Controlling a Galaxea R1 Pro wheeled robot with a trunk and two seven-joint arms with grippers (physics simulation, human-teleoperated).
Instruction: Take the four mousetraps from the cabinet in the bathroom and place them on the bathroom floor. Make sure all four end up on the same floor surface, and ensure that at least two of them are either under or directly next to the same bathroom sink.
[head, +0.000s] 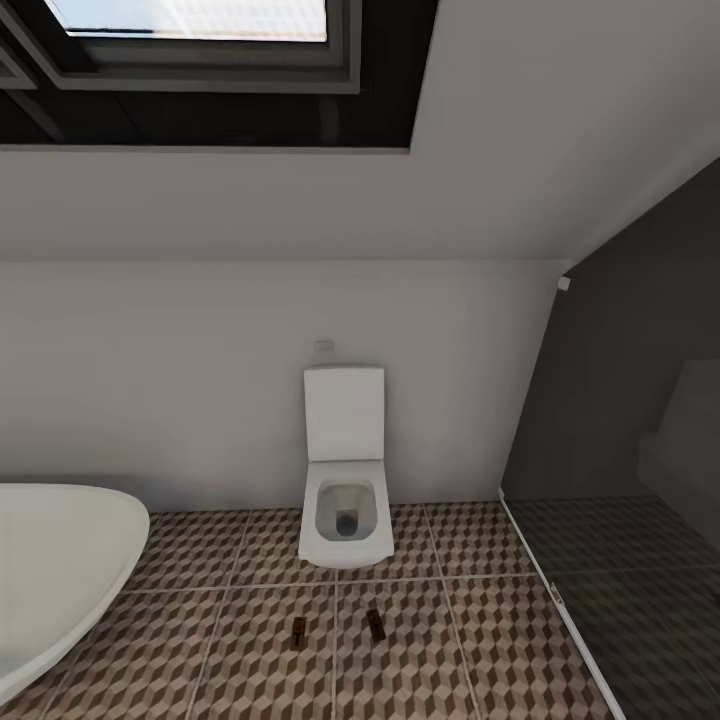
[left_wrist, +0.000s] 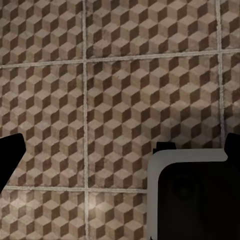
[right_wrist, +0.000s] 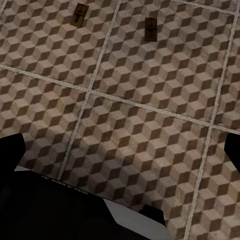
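Note:
Two mousetraps lie flat on the cube-patterned bathroom floor (head: 480, 650) in front of the toilet, one (head: 298, 631) left of the other (head: 375, 623), about a hand's width apart. The right wrist view looks down on the same pair, one mousetrap (right_wrist: 80, 14) and its neighbour (right_wrist: 150, 27), well ahead of my right gripper (right_wrist: 120, 150), which is open and empty. My left gripper (left_wrist: 120, 155) also hangs open over bare floor tiles (left_wrist: 125, 90), its dark fingertips (left_wrist: 10, 160) wide apart. The cabinet and the sink are out of view.
A white square toilet (head: 344, 480) stands against the back wall. The white oval bathtub (head: 50, 570) fills the left foreground. A dark glass shower partition (head: 620, 480) with a pale floor rail closes off the right. Part of my own base (left_wrist: 190, 200) shows below the left gripper.

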